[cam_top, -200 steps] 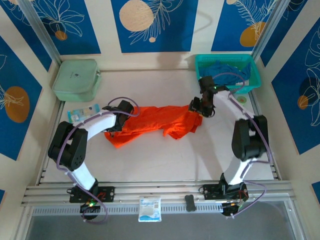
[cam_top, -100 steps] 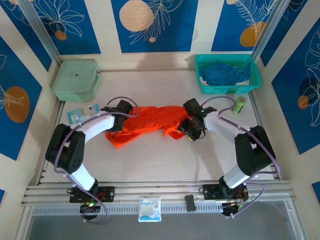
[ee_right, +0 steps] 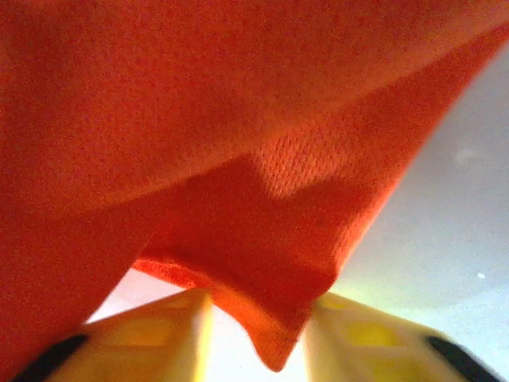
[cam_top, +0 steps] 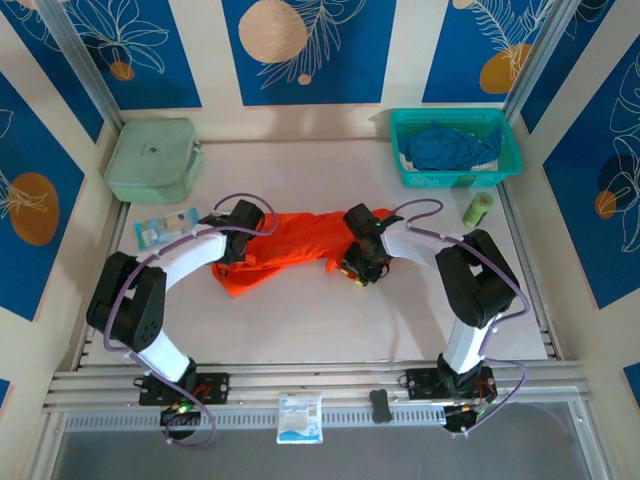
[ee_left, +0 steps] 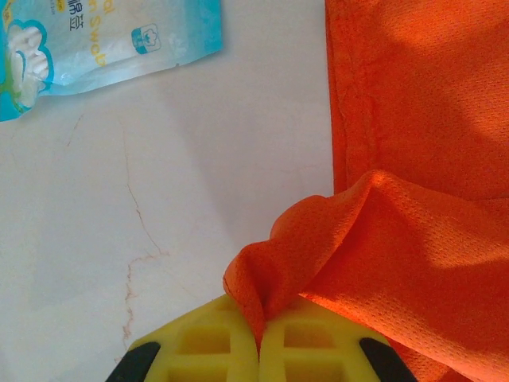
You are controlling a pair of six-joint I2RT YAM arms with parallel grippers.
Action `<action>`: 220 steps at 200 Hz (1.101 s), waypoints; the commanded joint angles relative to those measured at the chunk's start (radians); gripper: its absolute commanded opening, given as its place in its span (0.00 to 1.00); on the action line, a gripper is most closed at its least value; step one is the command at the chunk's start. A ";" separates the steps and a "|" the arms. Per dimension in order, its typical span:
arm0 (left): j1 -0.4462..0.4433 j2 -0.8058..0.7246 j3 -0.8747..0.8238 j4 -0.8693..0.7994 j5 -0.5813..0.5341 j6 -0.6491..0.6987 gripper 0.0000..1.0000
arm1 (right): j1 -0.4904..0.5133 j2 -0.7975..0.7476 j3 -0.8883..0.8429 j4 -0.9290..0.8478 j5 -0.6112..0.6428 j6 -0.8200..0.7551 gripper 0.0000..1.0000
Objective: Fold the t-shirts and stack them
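from above, the right gripper (cam_top: pixel 358 266) sits on the orange t-shirt (cam_top: pixel 295 238), its yellow fingertips showing at the shirt's front edge. up close the cloth hangs blurred over them. there the yellow fingers (ee_right: pixel 167 320) stand a little apart, a fold tip between them and a gap beside it. the left gripper (ee_left: pixel 259 338) is pinched tight on the shirt's edge, the rest lying ahead and right of its fingers. since a second ago the right arm has swung from the teal basket (cam_top: pixel 402 150) to the shirt's right end, bunching it inward. the basket holds the crumpled dark blue t-shirt (cam_top: pixel 447 146). the pale green case (cam_top: pixel 152 160) is shut, contents unseen.
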 commanded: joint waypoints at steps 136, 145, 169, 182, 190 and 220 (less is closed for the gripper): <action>0.010 -0.093 -0.023 0.013 0.036 0.036 0.00 | 0.066 -0.386 0.010 -0.368 0.336 -0.195 0.00; 0.010 -0.097 -0.021 0.013 0.044 0.041 0.00 | 0.068 -0.439 -0.007 -0.410 0.328 -0.211 0.00; 0.009 -0.110 -0.018 0.016 0.063 0.049 0.00 | 0.068 -0.573 -0.079 -0.495 0.254 -0.246 0.00; 0.008 -0.118 -0.016 0.016 0.081 0.054 0.00 | 0.069 -0.631 -0.127 -0.531 0.201 -0.251 0.00; 0.007 -0.125 -0.015 0.016 0.089 0.057 0.00 | 0.071 -0.665 -0.155 -0.550 0.174 -0.249 0.00; -0.007 -0.188 -0.009 -0.009 0.147 0.073 0.00 | 0.083 -0.769 -0.250 -0.593 0.116 -0.214 0.00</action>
